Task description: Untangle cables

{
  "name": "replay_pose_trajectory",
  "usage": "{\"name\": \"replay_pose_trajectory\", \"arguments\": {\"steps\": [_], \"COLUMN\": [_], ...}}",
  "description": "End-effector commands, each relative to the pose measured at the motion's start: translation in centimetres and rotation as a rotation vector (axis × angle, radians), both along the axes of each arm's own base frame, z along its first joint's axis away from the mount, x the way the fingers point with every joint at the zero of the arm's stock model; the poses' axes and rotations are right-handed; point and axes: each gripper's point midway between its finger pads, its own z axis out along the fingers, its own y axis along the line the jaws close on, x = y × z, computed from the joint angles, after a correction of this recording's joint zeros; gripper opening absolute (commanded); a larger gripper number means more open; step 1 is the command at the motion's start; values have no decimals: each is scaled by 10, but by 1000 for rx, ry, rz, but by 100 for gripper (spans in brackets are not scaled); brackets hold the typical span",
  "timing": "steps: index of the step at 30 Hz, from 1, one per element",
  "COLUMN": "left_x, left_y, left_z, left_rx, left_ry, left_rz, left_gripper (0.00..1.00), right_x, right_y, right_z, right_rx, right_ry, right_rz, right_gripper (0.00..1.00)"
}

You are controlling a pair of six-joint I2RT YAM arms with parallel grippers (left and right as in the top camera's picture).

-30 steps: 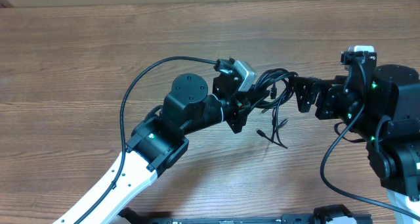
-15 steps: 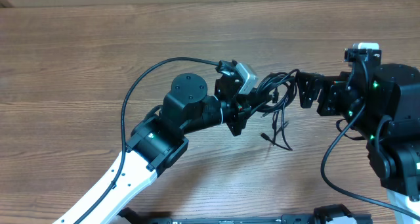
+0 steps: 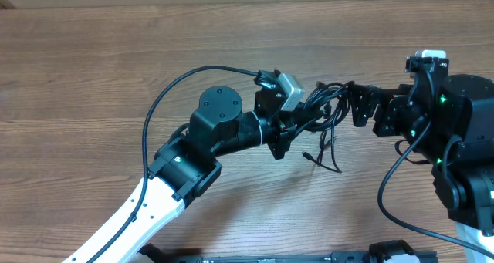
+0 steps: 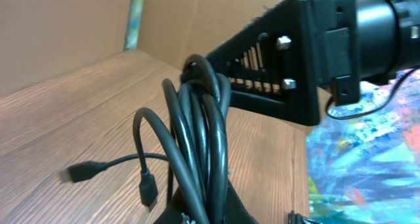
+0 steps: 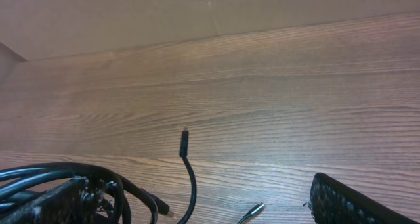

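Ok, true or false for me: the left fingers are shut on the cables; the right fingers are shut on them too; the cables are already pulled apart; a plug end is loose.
1. The left fingers are shut on the cables. True.
2. The right fingers are shut on the cables. False: they stand open next to the bundle.
3. The cables are separated into single cords. False: they are looped together in one bundle.
4. A plug on a loose end sticks out below the bundle, over the table. True.
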Motion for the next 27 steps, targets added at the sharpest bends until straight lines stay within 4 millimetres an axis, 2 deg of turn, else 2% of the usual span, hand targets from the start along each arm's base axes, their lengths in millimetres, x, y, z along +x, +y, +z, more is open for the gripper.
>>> {"name": "replay_pose_trajectory", "arguments": {"steps": [1,6,8,11,18,24,27], "left_x": [-29,-43,-45,-47,-48,-45,-33], "left_y": [-5,-6,-6,-6,-5,-2,6], "left_z": [21,20,17,14,6,-1,-9], "left_rx": [-56,-58,-50,-40,-18,10,33], "left_ry": [-28,-11,3,19,51,45,73], "left_rz": [-147,-227,-235,-241,-243,-234,-181], "left_gripper": [4,4,4,4,4,4,4], "right_x": [11,29,37,41,33,23,17], "right_y": [-3,-25,-39,-56,-106,-130,-142], "right_z": [1,-2,-7,-11,0,9,13], "right_rx": [-20,-94,-148,-207,-376,-463,-504], "right_ry": [-16,-31,-24,-14,-37,-51,-53], "right_rz": [-25,-140,-216,-296,-549,-684,-746], "right_gripper": [100,100,98,97,98,99,100]}}
